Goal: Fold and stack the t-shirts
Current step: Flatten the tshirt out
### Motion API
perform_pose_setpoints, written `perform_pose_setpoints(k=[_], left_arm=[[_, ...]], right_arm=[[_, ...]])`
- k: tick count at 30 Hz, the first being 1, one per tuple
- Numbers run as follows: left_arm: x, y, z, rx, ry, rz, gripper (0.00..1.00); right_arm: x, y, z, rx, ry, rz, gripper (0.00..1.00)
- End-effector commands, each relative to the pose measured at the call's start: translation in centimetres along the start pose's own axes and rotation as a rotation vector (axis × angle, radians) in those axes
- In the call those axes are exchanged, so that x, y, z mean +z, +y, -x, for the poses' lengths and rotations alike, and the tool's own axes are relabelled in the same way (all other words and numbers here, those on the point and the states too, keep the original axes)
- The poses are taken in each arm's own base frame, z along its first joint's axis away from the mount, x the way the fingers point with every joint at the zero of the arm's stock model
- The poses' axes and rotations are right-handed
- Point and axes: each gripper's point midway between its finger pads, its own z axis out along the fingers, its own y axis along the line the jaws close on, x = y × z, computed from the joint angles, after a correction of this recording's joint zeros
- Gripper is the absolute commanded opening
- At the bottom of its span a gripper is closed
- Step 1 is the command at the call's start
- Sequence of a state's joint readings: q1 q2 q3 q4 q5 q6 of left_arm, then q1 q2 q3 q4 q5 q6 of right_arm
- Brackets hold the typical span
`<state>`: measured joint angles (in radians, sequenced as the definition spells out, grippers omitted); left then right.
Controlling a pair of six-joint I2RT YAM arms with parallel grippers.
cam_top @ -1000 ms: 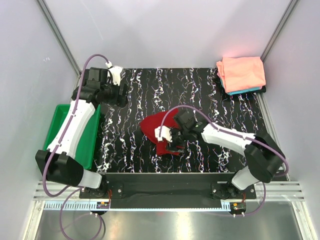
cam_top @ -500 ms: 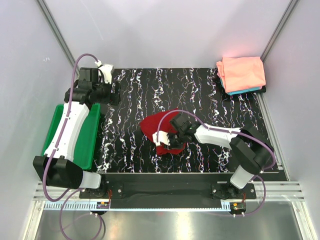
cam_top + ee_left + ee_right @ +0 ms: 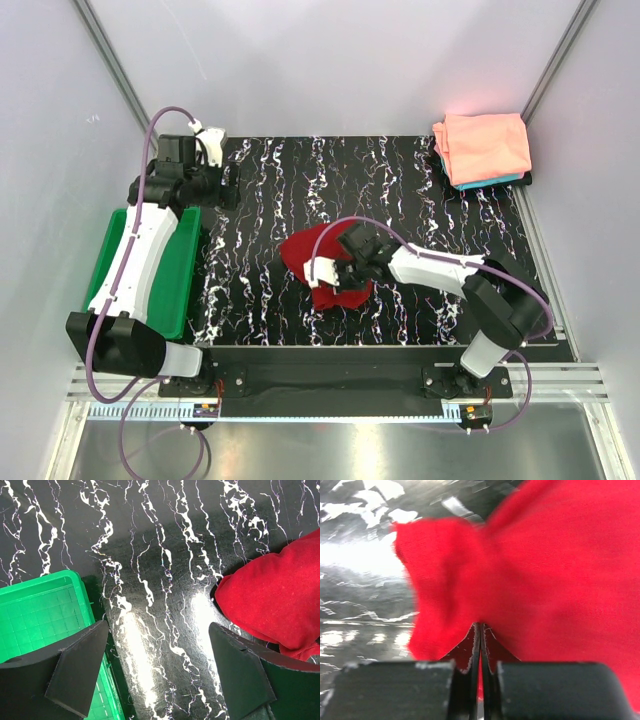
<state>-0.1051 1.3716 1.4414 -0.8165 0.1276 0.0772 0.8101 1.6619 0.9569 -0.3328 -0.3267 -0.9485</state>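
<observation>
right claw [image 3: 480, 634] pinches the dark red t-shirt [image 3: 304, 256].

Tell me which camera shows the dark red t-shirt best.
Top external: the dark red t-shirt shows almost whole, crumpled, only its near right part covered by the right pincer. Left wrist catches just one rounded end at its frame edge. Right wrist gives a blurred close-up of cloth in the shut pincer.
</observation>
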Motion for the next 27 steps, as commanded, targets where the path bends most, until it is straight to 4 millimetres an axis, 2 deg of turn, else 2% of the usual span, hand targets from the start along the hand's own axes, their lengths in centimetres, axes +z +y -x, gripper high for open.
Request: perform_pose_setpoints(k=[1, 2, 4, 5, 8, 9, 10, 11, 12, 13, 14, 16, 19, 21, 22, 25, 27], left_arm=[[-1.2, 0.2, 2.7, -0.003, -0.095, 0.004, 0.88], [-1.3, 0.2, 2.8, -0.004, -0.099, 0.004, 0.88], [-1.6, 0.2, 3.0, -0.007, -0.107, 0.003, 0.88], [-1.6, 0.1, 3.0, -0.007, -0.108, -0.003, 0.88], [-1.6, -0.1, 3.1, -0.011, -0.111, -0.009, 0.88], [-1.6, -0.2, 3.2, -0.016, -0.114, -0.014, 0.88], [-1.6, -0.3, 3.3, -0.019, -0.116, -0.019, 0.88], [-1.7, -0.3, 3.5, -0.021, -0.122, -0.022, 0.88], [-1.8, -0.4, 3.7, -0.020, -0.125, -0.024, 0.88], [-1.9, -0.4, 3.8, -0.021, -0.128, -0.026, 0.88], [-2.1, -0.4, 4.3, -0.020, -0.139, -0.024, 0.88], [-2.3, -0.4, 4.5, -0.016, -0.144, -0.023, 0.88], [-2.5, -0.4, 4.8, -0.015, -0.150, -0.024, 0.88], [-2.6, -0.4, 4.9, -0.017, -0.153, -0.024, 0.88], [-2.6, -0.4, 4.8, -0.018, -0.151, -0.023, 0.88], [-2.7, -0.2, 4.6, -0.013, -0.151, -0.012, 0.88], [-2.7, 0.0, 4.3, -0.008, -0.149, -0.004, 0.88]], right_arm=[[-5.9, -6.8, 6.0, -0.088, -0.082, -0.233, 0.00], [-8.9, -9.0, 8.3, -0.090, -0.128, -0.322, 0.00], [-12.1, -10.9, 10.6, -0.074, -0.178, -0.402, 0.00], [-15.6, -12.6, 12.8, -0.086, -0.227, -0.483, 0.00], [-20.4, -14.2, 15.5, -0.115, -0.274, -0.579, 0.00], [-20.3, -14.0, 15.0, -0.106, -0.251, -0.563, 0.00], [-20.3, -13.6, 14.9, -0.099, -0.242, -0.549, 0.00], [-19.4, -13.0, 14.0, -0.077, -0.227, -0.525, 0.07], [-18.3, -12.3, 13.1, -0.053, -0.210, -0.496, 0.25], [-17.0, -10.7, 12.6, -0.067, -0.213, -0.425, 0.57], [-15.1, -8.9, 11.1, -0.061, -0.182, -0.348, 0.59], [-13.3, -6.1, 10.7, -0.034, -0.188, -0.237, 0.58], [-10.6, -2.9, 9.5, 0.041, -0.176, -0.101, 0.67], [-9.3, -1.6, 8.8, 0.076, -0.170, -0.053, 0.71], [-8.0, -0.4, 7.9, 0.089, -0.148, -0.010, 0.70], [-5.9, 1.1, 6.2, 0.119, -0.111, 0.047, 0.69], [-5.1, 1.5, 5.8, 0.120, -0.107, 0.063, 0.69]])
